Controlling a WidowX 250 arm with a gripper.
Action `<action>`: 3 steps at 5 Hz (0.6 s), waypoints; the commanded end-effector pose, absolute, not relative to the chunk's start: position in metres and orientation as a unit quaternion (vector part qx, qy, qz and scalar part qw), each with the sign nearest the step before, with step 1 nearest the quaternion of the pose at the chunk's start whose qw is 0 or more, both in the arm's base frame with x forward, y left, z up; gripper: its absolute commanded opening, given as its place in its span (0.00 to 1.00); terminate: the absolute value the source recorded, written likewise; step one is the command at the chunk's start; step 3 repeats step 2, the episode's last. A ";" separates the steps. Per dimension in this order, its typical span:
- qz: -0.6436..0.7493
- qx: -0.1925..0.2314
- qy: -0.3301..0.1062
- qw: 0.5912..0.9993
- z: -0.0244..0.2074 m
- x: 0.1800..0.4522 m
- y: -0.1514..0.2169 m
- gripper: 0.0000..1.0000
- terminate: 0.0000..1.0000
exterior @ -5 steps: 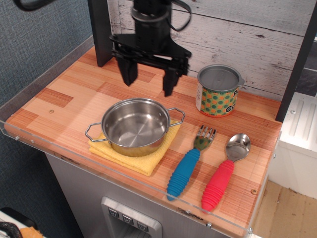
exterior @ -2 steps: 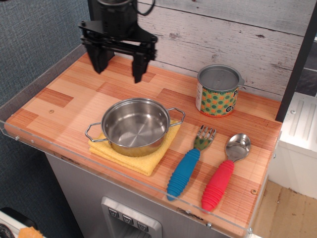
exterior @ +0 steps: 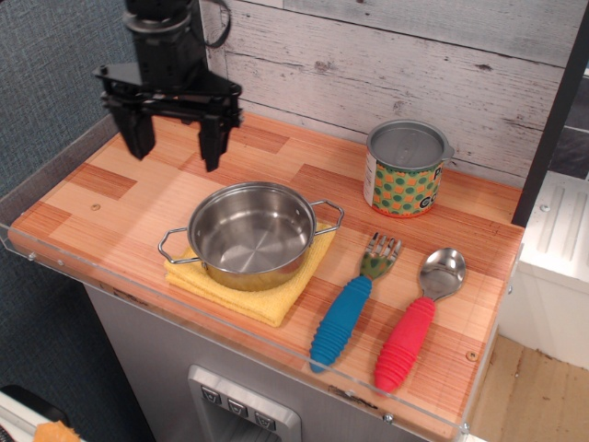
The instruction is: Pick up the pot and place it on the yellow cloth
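Looking done to me: your pot [exterior: 250, 234] sits square on the cloth [exterior: 241, 285], gripper [exterior: 174, 147] behind-left of it, wide open, empty.

Above the gripper [exterior: 175, 143] the arm runs out of your frame at the top edge. Below and to its right, the pot [exterior: 252, 233] hides most of the yellow cloth [exterior: 267, 299]; the tin can [exterior: 406, 169] label lettering curves from sight.
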State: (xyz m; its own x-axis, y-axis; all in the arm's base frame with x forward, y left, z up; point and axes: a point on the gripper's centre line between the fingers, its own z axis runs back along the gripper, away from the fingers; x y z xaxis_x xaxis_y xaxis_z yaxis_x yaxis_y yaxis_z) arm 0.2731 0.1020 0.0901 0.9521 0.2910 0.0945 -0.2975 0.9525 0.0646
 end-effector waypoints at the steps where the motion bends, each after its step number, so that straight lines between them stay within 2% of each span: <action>1: 0.168 0.054 -0.065 0.982 0.098 0.248 0.118 1.00 0.00; 2: 0.164 0.058 -0.069 0.982 0.094 0.234 0.124 1.00 1.00; 3: 0.164 0.058 -0.069 0.982 0.094 0.234 0.124 1.00 1.00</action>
